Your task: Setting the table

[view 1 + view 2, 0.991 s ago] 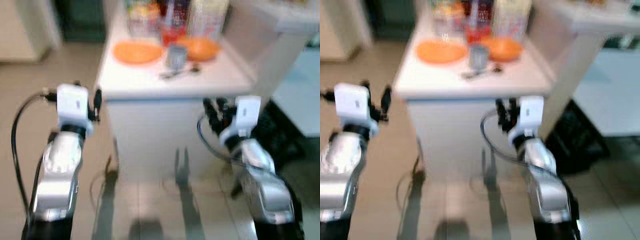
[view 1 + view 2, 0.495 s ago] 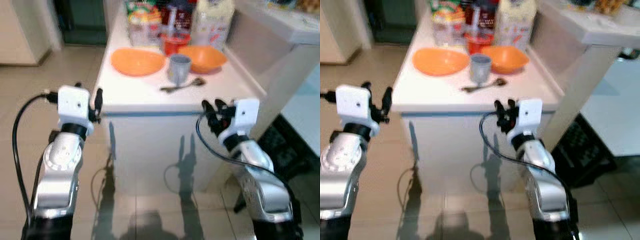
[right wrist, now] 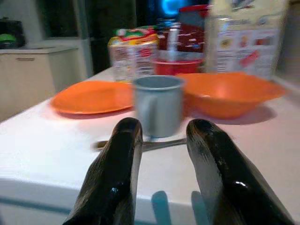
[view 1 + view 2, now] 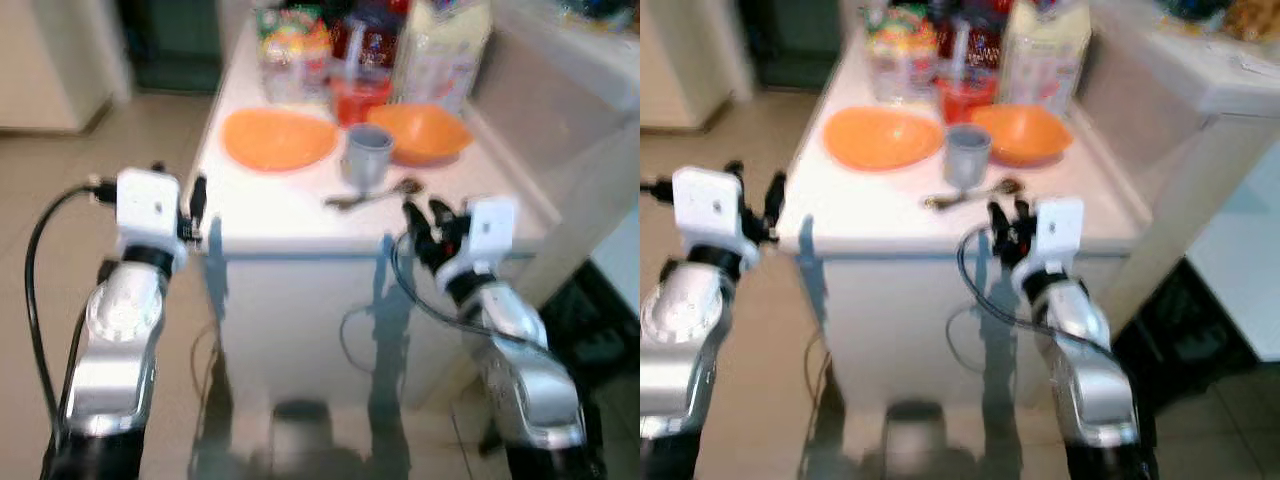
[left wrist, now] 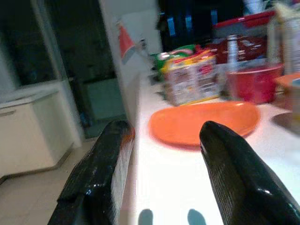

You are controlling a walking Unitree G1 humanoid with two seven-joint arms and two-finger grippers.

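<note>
A white table (image 4: 270,205) stands right before me. On it lie an orange plate (image 4: 278,138), an orange bowl (image 4: 420,132), a grey cup (image 4: 367,157) between them and a spoon (image 4: 370,195) in front of the cup. My left gripper (image 4: 195,205) is open at the table's front left corner; in its wrist view the fingers (image 5: 112,154) frame the plate (image 5: 206,122). My right gripper (image 4: 428,222) is open at the front edge, just short of the spoon, facing the cup (image 3: 157,105) and the bowl (image 3: 229,91). Neither holds anything.
A red tub (image 4: 358,97), snack packets (image 4: 290,45) and a tall carton (image 4: 440,45) crowd the table's far end. A pale counter (image 4: 580,60) rises on the right, with a black crate (image 4: 600,340) below it. Beige floor tiles (image 4: 60,170) lie to the left.
The whole view has drawn nearer to the table. Both grippers, held the same way, now sit at its front edge instead of short of it.
</note>
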